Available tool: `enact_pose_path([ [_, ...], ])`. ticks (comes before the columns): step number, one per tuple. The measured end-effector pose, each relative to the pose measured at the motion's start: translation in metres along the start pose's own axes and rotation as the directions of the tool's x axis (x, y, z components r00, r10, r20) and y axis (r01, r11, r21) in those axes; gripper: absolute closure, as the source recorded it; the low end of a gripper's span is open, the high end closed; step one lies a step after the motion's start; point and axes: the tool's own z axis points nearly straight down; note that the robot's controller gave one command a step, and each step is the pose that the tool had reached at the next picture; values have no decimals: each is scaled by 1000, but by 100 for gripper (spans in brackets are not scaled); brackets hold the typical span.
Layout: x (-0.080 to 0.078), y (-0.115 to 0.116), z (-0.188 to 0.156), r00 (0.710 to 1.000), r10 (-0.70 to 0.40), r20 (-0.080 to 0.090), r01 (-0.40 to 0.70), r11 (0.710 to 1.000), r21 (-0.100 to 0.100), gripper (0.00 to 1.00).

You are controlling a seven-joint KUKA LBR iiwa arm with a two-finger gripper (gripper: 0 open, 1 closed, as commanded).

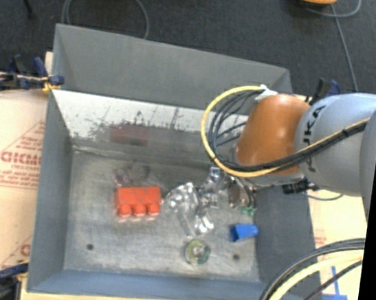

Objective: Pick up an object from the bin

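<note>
My gripper [228, 190] hangs low over the right-middle of the bin floor, just below the orange wrist cover. Right beside it on the left lies a crumpled clear plastic piece [187, 205]; I cannot tell whether they touch. A small blue block [244, 232] lies just below and to the right of the gripper. A small round clear object [196, 252] sits nearer the bin's front wall. An orange-red block with three bumps [137, 202] lies to the left of the clear plastic piece.
The arm with its orange cover and looped cables reaches in from the right and hides the bin's right rear corner. Bare floor lies along the bin's left side and front left.
</note>
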Motion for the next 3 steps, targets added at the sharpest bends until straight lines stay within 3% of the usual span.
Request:
enact_pose_path([
  [1,3,15,-50,916,-400,-18,400,917,-11,100],
  [2,5,15,-48,917,-397,-21,397,918,-14,0],
  [3,-22,-4,7,871,-492,-18,492,871,-15,0],
])
